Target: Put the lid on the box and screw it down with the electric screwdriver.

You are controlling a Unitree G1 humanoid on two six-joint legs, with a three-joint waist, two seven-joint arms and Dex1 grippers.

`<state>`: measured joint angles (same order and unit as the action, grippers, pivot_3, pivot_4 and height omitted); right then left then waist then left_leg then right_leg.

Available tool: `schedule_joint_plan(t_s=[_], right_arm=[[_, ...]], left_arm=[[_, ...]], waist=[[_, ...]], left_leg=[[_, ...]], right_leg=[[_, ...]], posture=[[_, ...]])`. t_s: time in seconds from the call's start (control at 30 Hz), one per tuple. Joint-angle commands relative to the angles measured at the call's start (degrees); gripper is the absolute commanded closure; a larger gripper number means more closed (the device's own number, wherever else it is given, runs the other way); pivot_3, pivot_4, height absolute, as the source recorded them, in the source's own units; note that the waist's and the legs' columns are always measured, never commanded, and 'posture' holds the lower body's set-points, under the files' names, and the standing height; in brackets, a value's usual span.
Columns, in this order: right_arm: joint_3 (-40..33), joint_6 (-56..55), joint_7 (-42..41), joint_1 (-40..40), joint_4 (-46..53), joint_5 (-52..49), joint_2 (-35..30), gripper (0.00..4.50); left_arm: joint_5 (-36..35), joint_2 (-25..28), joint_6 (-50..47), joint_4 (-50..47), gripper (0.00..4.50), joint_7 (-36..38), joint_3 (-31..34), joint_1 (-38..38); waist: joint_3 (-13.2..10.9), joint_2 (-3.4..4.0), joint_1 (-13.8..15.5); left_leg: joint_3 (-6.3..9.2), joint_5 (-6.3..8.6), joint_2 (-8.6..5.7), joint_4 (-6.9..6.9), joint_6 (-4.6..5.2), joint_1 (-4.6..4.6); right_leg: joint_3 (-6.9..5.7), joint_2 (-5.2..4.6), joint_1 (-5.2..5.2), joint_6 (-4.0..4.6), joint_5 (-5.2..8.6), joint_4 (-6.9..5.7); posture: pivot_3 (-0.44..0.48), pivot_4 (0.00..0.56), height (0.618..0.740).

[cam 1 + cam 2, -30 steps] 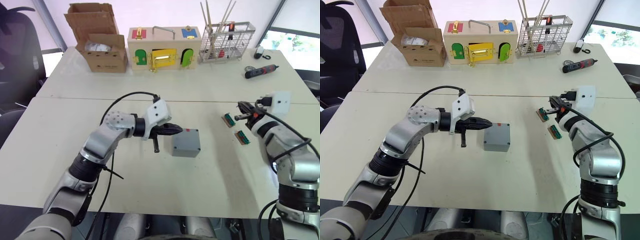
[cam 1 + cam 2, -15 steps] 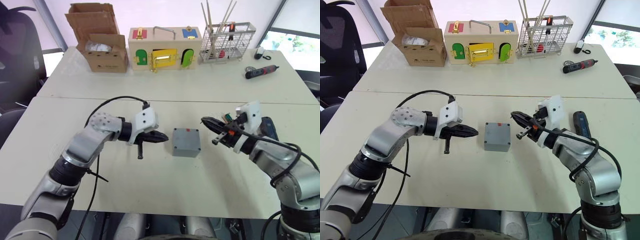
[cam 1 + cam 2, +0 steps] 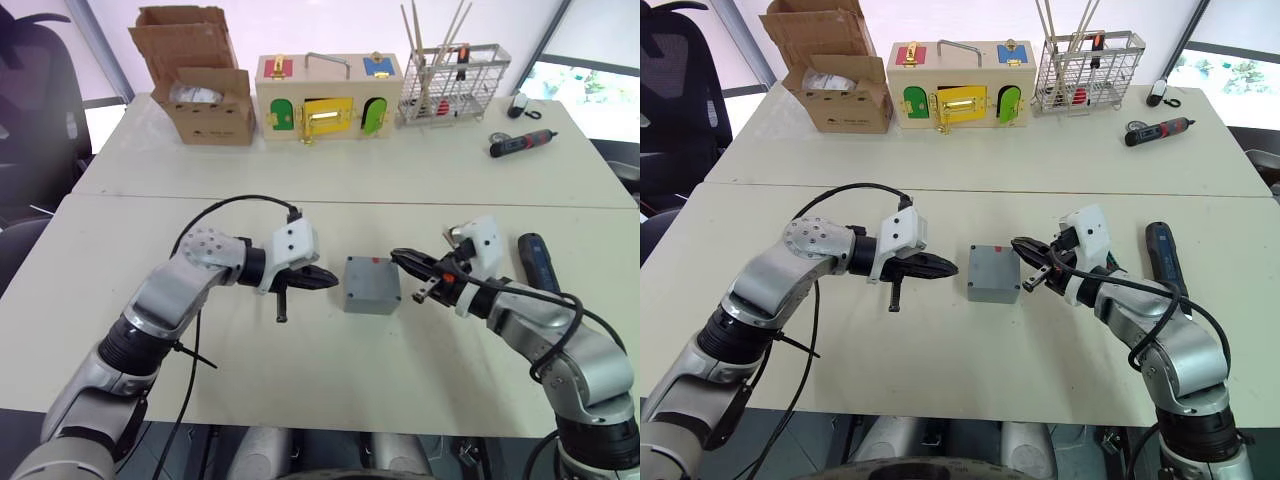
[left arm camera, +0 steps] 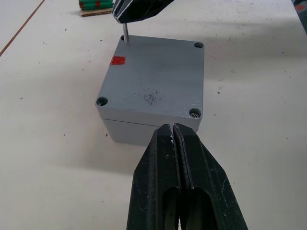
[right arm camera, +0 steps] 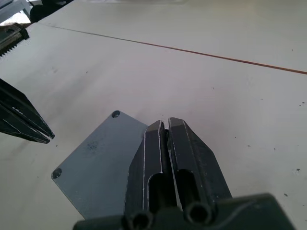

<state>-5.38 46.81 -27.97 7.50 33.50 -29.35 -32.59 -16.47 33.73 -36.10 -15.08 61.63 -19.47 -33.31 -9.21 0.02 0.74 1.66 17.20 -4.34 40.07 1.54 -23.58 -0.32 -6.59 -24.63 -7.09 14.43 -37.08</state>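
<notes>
The grey box (image 3: 372,285) stands mid-table with the lid (image 4: 153,81) lying flat on it, a red mark near one corner and screw holes at the corners. My left gripper (image 3: 325,279) is shut and empty, its tips a short gap from the box's left side. My right gripper (image 3: 398,260) is shut, its tips at the box's upper right corner; in the left wrist view a thin metal pin under it touches that lid corner. The electric screwdriver (image 3: 535,262) lies on the table to the right of my right arm, held by nothing.
Along the far table stand a cardboard box (image 3: 200,90), a wooden box with coloured doors (image 3: 328,98) and a wire basket (image 3: 452,85). A small black-and-red screwdriver (image 3: 520,143) lies at the far right. A green connector strip (image 4: 96,5) lies to the right of the grey box.
My right gripper swung in from the right to the box's corner, uncovering the electric screwdriver on the table. My left gripper backed a little to the left, away from the box.
</notes>
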Motion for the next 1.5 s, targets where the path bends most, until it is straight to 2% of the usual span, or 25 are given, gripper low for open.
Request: schedule_joint_plan(t_s=[0.03, 0.63, 1.5], right_arm=[[-0.46, -1.34, 0.04, 0.14, 0.8, 0.54, -0.51, 4.44], [-2.63, -1.12, 0.13, -0.72, 0.46, 0.39, -1.19, 4.44], [-0.14, -0.45, -0.35, 0.61, -0.19, 0.94, -0.97, 4.44]], left_arm=[[-0.51, -0.17, 0.07, -2.21, 4.5, -0.37, 0.37, -0.17], [-0.1, -0.98, 0.8, -1.38, 4.5, -0.54, -0.08, -0.59], [0.73, -1.85, 1.5, -1.11, 4.5, -1.12, -0.14, -0.02]], waist=[[0.0, 0.0, 0.0], [0.0, 0.0, 0.0], [0.0, 0.0, 0.0]], left_leg=[[0.0, 0.0, 0.0, 0.0, 0.0, 0.0], [0.0, 0.0, 0.0, 0.0, 0.0, 0.0], [0.0, 0.0, 0.0, 0.0, 0.0, 0.0]], right_leg=[[0.0, 0.0, 0.0, 0.0, 0.0, 0.0], [0.0, 0.0, 0.0, 0.0, 0.0, 0.0], [0.0, 0.0, 0.0, 0.0, 0.0, 0.01]], posture=[[0.0, 0.15, 0.694], [0.0, 0.15, 0.694], [0.0, 0.15, 0.694]])
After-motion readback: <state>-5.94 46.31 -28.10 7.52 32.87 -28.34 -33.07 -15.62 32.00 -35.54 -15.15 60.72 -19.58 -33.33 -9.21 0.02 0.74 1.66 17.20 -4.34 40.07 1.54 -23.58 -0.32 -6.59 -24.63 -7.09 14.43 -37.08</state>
